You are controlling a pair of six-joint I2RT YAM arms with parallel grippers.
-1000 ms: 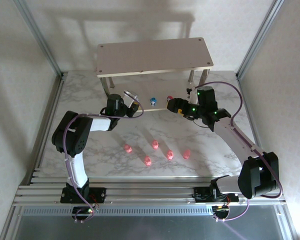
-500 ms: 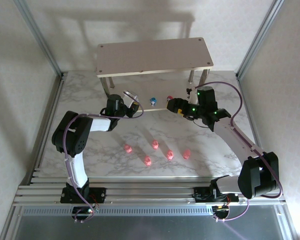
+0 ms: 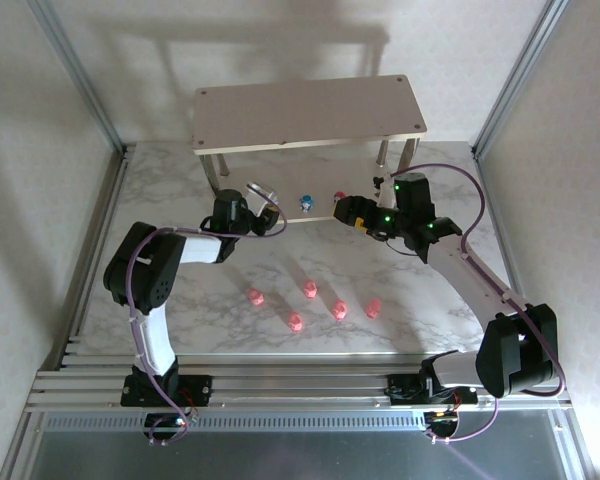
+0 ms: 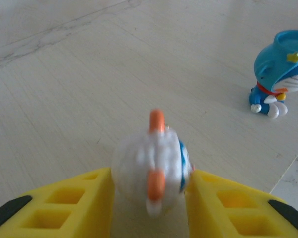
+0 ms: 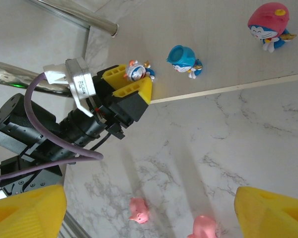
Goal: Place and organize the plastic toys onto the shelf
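Looking out from behind the arm bases, I saw five pink figurines (image 3: 309, 290) lying loose on the grey-veined marble tabletop (image 3: 180, 330), clear of both arms. From above they were smooth little blobs, and their faces could not be made out.

Past them the right gripper (image 3: 348, 210) hovered in front of the shelf (image 3: 310, 110). Its yellow plastic fingers (image 5: 25, 213) were spread wide with nothing between them, and both were cut off by the bottom corners of the wrist view.

Opposite it, the left gripper (image 4: 151, 186) was opening around the whitish-blue figurine (image 4: 149, 168), one hollow-celled yellow finger on each side of its round glossy body. So close to the lens that toy was blurred, just orange knobs and a sliver of blue. Whether its underside touched the board I could not tell. It sat over the near edge of the shelf's lower tier, a matte pale beige board.

To its right on the same board stood the blue figurine (image 4: 280, 74), upright, with a yellow star on its cap and its far side cropped by the frame. Farther right stood the red figurine (image 5: 269, 20), well apart from the blue one. A round silver leg (image 5: 74, 17) rose at the left, and from overhead the top board hid the back of the lower tier.
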